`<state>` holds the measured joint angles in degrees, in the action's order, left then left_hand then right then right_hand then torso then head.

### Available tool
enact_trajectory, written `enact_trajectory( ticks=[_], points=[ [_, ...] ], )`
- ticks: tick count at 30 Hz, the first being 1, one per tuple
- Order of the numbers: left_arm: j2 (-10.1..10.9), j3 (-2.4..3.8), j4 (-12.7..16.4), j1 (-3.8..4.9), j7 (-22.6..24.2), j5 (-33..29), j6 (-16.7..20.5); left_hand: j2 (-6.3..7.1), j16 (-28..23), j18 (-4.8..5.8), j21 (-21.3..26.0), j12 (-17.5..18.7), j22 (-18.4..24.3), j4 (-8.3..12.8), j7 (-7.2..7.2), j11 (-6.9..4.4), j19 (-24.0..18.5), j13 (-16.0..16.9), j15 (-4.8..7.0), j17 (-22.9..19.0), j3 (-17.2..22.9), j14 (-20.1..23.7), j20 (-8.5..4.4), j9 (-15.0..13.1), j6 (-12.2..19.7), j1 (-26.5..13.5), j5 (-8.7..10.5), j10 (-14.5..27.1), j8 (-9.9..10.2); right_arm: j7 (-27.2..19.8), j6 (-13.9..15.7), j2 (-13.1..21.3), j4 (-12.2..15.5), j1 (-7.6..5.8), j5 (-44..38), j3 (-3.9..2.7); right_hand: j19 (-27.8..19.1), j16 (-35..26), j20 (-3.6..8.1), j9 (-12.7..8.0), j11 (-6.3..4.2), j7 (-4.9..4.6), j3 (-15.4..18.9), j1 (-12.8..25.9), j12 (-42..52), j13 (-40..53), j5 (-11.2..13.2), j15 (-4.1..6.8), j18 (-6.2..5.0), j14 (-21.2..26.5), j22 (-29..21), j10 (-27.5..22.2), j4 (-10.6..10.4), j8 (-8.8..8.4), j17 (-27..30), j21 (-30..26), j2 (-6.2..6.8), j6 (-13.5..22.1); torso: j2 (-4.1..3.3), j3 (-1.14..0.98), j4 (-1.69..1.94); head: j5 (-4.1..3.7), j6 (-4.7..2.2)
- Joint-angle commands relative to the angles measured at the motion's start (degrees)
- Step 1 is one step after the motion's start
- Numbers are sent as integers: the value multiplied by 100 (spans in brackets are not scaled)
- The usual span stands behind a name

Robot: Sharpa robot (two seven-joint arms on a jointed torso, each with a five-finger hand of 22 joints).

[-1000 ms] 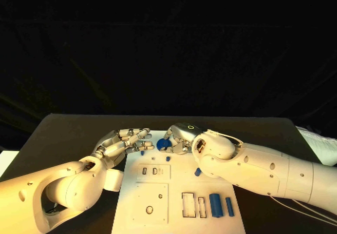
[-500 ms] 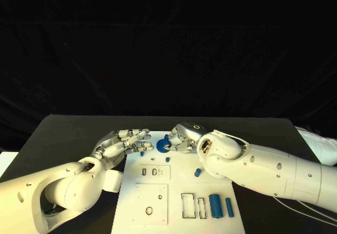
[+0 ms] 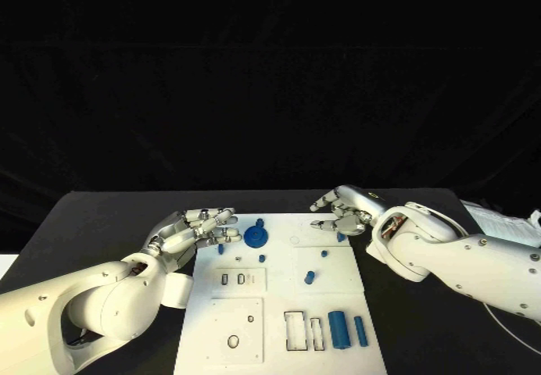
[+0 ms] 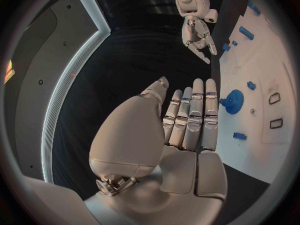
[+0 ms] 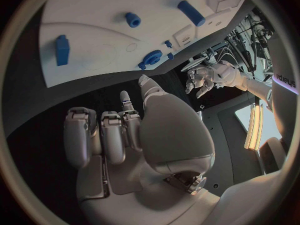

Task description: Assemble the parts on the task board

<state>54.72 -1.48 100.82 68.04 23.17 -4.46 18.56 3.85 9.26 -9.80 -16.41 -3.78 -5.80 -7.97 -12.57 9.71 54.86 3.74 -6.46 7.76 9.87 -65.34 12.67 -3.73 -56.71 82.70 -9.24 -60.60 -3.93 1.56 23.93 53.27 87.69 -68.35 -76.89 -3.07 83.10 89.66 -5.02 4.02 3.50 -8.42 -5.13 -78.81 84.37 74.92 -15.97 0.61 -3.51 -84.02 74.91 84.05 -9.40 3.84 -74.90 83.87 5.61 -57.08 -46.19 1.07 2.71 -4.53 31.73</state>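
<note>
Resting on black table (image 3: 112, 211), white task board (image 3: 282, 312), dark backdrop.

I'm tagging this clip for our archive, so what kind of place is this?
Probably a robotics lab test bench: a white task board with cut-out slots and small blue parts lies on a black table against a dark backdrop, worked by two robot hands.

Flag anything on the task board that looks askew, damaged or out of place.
Nothing stands out. The task board lies flat, the blue gear sits near its far edge, and the two blue bars rest side by side. Both hands hold nothing.
</note>
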Motion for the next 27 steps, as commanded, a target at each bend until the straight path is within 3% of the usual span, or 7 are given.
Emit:
enact_trajectory(
  ticks=[1, 4, 7, 9, 14, 18, 27],
  points=[
    [-28, -1, -17, 2, 39, -8, -131, 31, -26, -65, 31, 13, 9, 21, -11, -10, 18, -5, -15, 5, 2, 7, 11, 4, 30, 4, 19, 30, 25, -822, -336, 156, -53, 17, 892, -4, 1, -14, -18, 1, -15, 3, 3, -108, -40, 1081, 16, 21, 51, -575, 90, 307, 103, 5, -1408, -7, 22, -31, 20, -47, -75, -27, 3],
    [-46, -6, -42, -1, 39, -8, -142, 31, -26, -65, 31, 13, 9, 21, -11, -10, 18, -5, -15, 5, 2, 7, 11, 4, 30, 4, 19, 30, 25, -921, -359, 334, -143, 33, 997, -4, 0, -17, -17, -1, -14, 2, 13, -149, -47, 1077, 34, 21, 50, -574, 89, 304, 156, -1, -1403, -8, 42, -29, 26, -70, -95, -29, 0],
    [-59, -9, -66, -3, 39, -8, -148, 30, -27, -65, 31, 13, 9, 22, -11, -10, 18, -5, -15, 5, 3, 7, 12, 4, 30, 5, 19, 30, 25, -965, -367, 448, -247, 61, 1044, -4, -5, -18, -17, -3, -14, 2, 25, -166, -54, 1073, 42, 21, 49, -573, 81, 301, 185, -4, -1400, -11, 60, -26, 30, -79, -99, -33, 5],
    [-63, -11, -78, -4, 39, -9, -150, 29, -28, -65, 32, 12, 10, 23, -10, -10, 18, -4, -15, 6, 4, 7, 12, 4, 30, 6, 20, 30, 24, -981, -369, 490, -306, 100, 1057, -3, -5, -19, -17, -3, -13, 2, 26, -167, -55, 1072, 43, 21, 49, -573, 81, 300, 187, -4, -1400, -11, 62, -26, 25, -71, -99, -38, 12],
    [-68, -14, -105, -7, 39, -9, -150, 29, -28, -65, 32, 12, 10, 23, -10, -10, 18, -4, -15, 6, 4, 7, 12, 4, 30, 6, 20, 30, 24, -997, -374, 486, -448, 206, 1046, -3, -9, -22, -17, -5, -13, 1, 37, -173, -69, 1063, 52, 21, 47, -571, 72, 294, 204, -8, -1391, -16, 75, -21, 19, -72, -90, -24, 32],
    [-72, -16, -115, -9, 39, -9, -153, 29, -28, -65, 32, 12, 10, 23, -10, -10, 18, -4, -15, 6, 4, 7, 12, 4, 30, 6, 20, 30, 24, -995, -370, 442, -531, 271, 1013, -3, -9, -22, -17, -5, -13, 1, 37, -173, -69, 1063, 52, 21, 47, -571, 72, 294, 204, -8, -1391, -16, 75, -21, 24, -54, -78, -28, 54],
    [-73, -19, -131, -12, 37, -9, -152, 29, -28, -65, 32, 12, 10, 23, -10, -10, 18, -4, -15, 6, 4, 7, 12, 4, 30, 6, 20, 30, 24, -992, -381, 306, -706, 387, 963, -3, -10, -22, -17, -5, -12, 0, 39, -173, -64, 1066, 55, 21, 47, -572, 71, 296, 207, -8, -1393, -16, 77, -20, 31, -48, -85, 13, 87]
  ],
)
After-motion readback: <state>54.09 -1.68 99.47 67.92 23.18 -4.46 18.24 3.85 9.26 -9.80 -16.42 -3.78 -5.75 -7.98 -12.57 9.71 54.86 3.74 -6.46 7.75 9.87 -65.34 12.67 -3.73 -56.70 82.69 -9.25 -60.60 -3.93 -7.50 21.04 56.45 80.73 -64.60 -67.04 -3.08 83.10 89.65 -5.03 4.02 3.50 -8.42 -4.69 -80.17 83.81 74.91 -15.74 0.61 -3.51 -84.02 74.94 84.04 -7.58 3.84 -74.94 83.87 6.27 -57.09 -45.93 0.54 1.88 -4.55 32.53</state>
